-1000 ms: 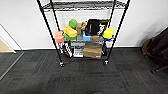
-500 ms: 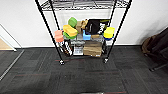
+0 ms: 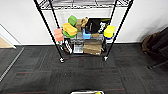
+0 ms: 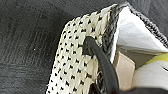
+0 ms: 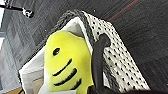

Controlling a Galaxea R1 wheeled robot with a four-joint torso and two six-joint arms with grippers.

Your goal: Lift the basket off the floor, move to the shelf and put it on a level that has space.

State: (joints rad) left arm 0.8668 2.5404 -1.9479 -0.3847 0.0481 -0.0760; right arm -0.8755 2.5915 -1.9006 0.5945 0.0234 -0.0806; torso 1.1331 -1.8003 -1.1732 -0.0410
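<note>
Watching the head view, I see the whole picture has slid a little since a second ago, so my camera moved, not the shelf (image 3: pixel 47 27); it stands where it was against the wall. I judge the lift is under way.

The basket (image 3: pixel 86 92) hangs well in front of the shelf, its rim just showing at the near edge of my view (image 3: pixel 82 75). Both arms' jaws are clamped on it.

Counting:
- one basket
- two dark handles, one at the left wrist (image 4: pixel 100 60), one at the right (image 5: pixel 97 57)
- one yellow toy (image 5: pixel 62 65) inside the basket
- one shelf with four poles
- one cardboard box (image 3: pixel 93 47) on its lowest tier
- one wire level (image 3: pixel 82 3) above the blocks that looks bare
</note>
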